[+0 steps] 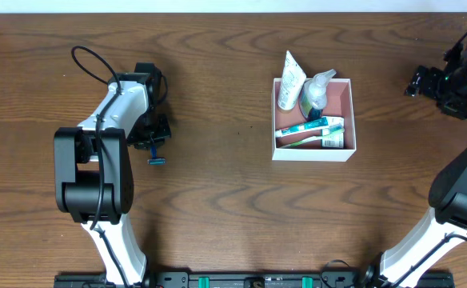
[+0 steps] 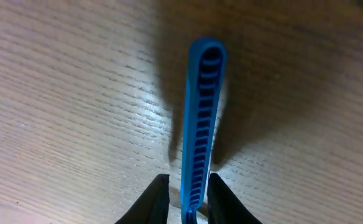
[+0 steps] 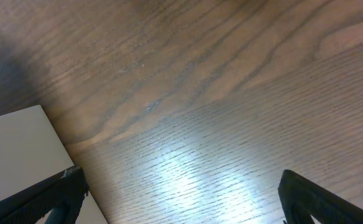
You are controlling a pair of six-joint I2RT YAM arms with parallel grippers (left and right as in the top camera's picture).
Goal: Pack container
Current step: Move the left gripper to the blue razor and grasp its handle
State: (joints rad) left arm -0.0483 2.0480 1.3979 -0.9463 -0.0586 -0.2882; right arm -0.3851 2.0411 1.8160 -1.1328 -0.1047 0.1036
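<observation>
The container [image 1: 350, 120], a square white box with a dusty-pink inside, stands right of the table's middle. It holds a white tube, a clear spray bottle, a green toothbrush and a small packet. My left gripper [image 1: 155, 146] is far to its left, part open around a blue ribbed plastic handle [image 1: 156, 160] like a razor's. In the left wrist view the handle [image 2: 203, 93] sticks out ahead between the fingers [image 2: 188, 178], lying on the wood. My right gripper [image 1: 427, 81] is at the far right, open and empty [image 3: 181, 174] over bare wood.
The table is dark brown wood [image 1: 217, 200]. A flat white surface [image 3: 20, 149] shows at the lower left of the right wrist view; I cannot tell what it is. Both arm bases stand at the front edge.
</observation>
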